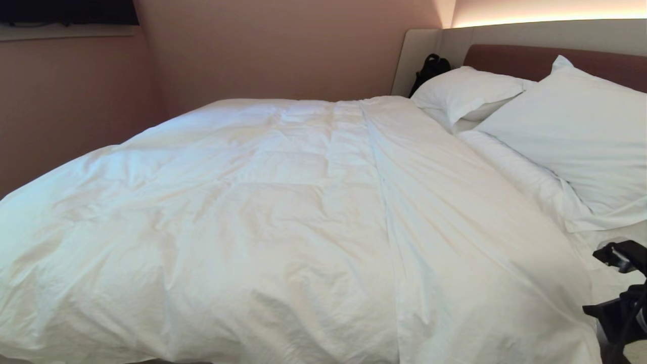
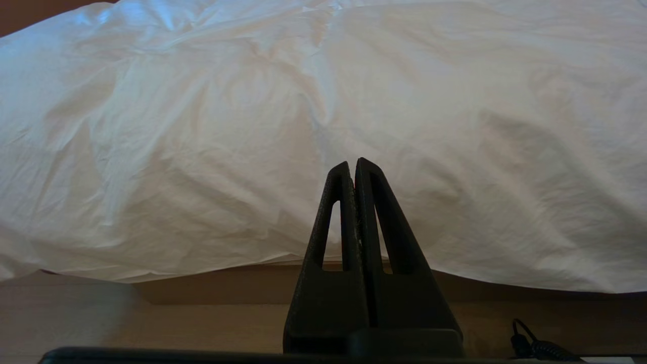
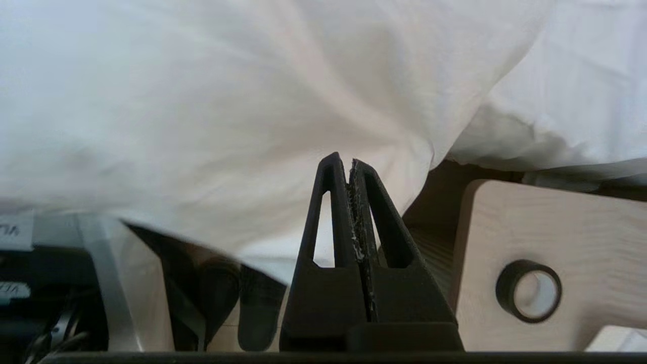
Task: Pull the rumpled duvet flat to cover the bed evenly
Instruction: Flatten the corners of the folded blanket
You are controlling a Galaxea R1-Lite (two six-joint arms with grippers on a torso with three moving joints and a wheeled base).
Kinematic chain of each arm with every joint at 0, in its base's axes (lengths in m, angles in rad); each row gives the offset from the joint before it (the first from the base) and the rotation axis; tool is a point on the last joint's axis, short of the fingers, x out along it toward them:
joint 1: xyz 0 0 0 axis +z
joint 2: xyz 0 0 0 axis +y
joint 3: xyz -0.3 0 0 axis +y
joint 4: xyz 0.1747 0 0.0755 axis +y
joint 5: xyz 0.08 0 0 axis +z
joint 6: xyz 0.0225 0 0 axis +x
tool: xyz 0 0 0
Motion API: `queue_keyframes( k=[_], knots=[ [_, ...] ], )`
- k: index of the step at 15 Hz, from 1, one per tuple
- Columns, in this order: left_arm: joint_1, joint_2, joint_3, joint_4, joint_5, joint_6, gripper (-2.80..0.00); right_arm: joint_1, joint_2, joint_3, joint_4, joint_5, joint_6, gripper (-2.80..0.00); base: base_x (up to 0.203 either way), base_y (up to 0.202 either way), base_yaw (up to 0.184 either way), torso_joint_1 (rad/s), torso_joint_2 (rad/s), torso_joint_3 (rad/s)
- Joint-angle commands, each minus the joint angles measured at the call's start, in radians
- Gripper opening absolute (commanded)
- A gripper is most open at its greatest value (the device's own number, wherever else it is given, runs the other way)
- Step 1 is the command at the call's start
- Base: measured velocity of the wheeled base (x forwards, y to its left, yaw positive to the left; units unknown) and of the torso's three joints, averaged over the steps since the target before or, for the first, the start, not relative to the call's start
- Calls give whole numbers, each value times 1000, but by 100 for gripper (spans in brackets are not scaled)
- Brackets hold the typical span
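The white duvet lies spread over most of the bed, lightly wrinkled, with a long crease running from the pillows toward me. Its near edge hangs over the bed's side. My left gripper is shut and empty, held low in front of that hanging edge, above the brown bed base. My right gripper is also shut with nothing in it, just short of the duvet's lower corner. The right arm shows at the head view's lower right edge.
Two white pillows lean against the headboard, and a black bag sits behind them. A light wooden board carrying a roll of black tape stands close beside the right gripper. A pink wall runs along the bed's far side.
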Motion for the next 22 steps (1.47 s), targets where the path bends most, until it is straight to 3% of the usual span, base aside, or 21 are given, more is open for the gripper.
queue_keyframes(
  k=[1,4,9,14,16,19,22],
  knots=[
    [1,0,0,0,0,0,-280,38,-187,-35,435,25,-4,-280,0,0,0,0,0,0],
    [1,0,0,0,0,0,-280,57,-282,-108,492,92,23,-280,0,0,0,0,0,0],
    [1,0,0,0,0,0,-280,88,-297,-244,473,332,221,-280,0,0,0,0,0,0],
    [1,0,0,0,0,0,-280,149,-265,-216,332,337,387,-280,0,0,0,0,0,0],
    [1,0,0,0,0,0,-280,161,-262,-204,323,336,414,-280,0,0,0,0,0,0],
    [1,0,0,0,0,0,-280,282,-281,-155,321,322,511,-280,0,0,0,0,0,0],
    [1,0,0,0,0,0,-280,301,-310,-122,320,313,531,-280,0,0,0,0,0,0]
  ],
)
